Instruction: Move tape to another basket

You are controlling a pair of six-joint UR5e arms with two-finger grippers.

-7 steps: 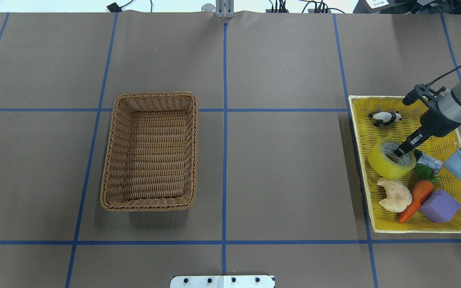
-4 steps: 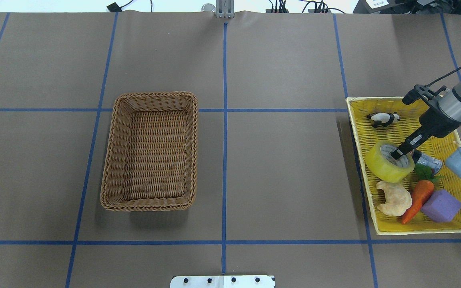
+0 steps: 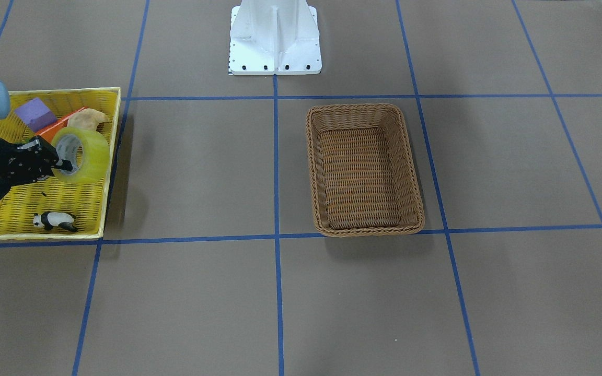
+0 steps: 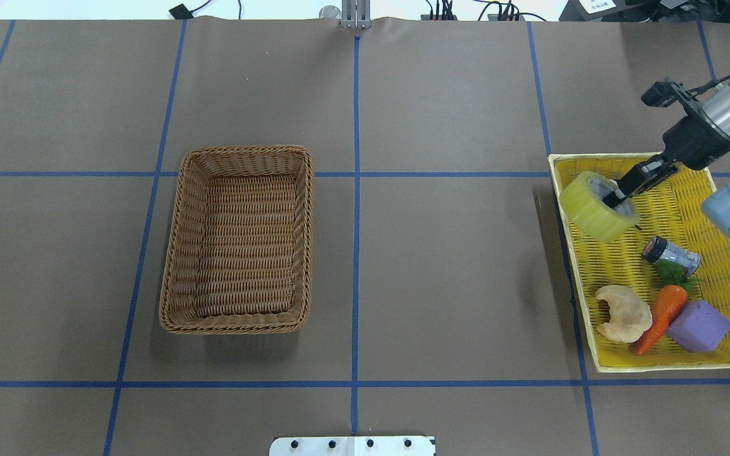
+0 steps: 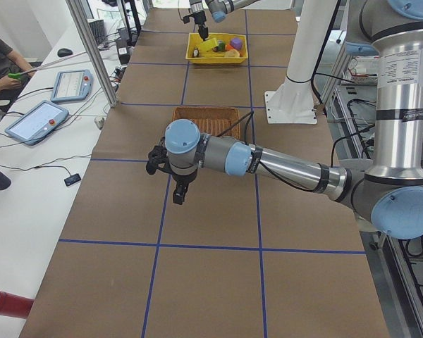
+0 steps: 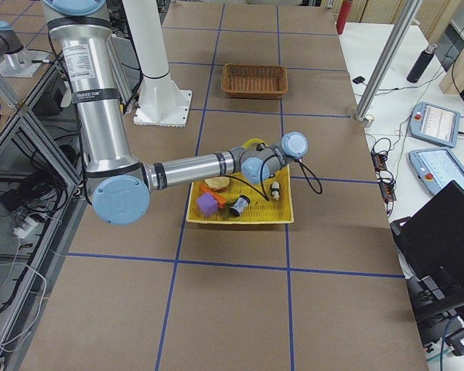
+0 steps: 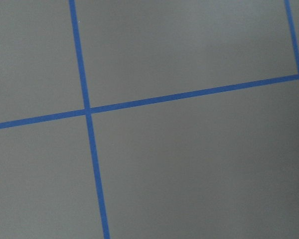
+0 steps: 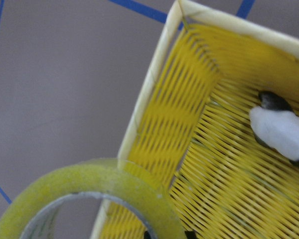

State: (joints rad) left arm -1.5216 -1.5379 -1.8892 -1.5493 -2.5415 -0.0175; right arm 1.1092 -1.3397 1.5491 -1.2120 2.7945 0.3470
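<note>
tape [image 4: 593, 214] held by right fingers [image 4: 630, 185] over yellow tray [image 4: 606, 269] edge; basket [image 4: 244, 240] well apart.

yellow tray [image 4: 656, 367] | croissant [image 4: 623, 313] | carrot [image 4: 661, 309] | purple block [image 4: 698, 326] | cylinder [image 4: 670, 253] | panda [image 3: 54, 221]

One tape [image 4: 595, 209], two baskets [image 4: 172, 266] [image 4: 669, 366], five other items [image 4: 670, 253] [image 4: 623, 313] [image 4: 659, 310] [image 4: 698, 325] [image 3: 54, 221]

The basket [image 4: 244, 149] is sitting left of centre on the table [image 4: 454, 285], with the tray [image 4: 669, 365] well apart at the right edge. The tape [image 4: 590, 212] is hanging tilted over the tray's far left corner, the right gripper [image 4: 612, 201] pinching its wall from inside the core. In the tray, the cylinder [image 4: 670, 253] is lying mid-right. Nearer the robot, the pastry [image 4: 623, 311], carrot [image 4: 661, 310] and block [image 4: 698, 326] are lying side by side, left to right. The panda [image 3: 54, 220] is standing by the far rim, apparently just beyond the tape.
</note>
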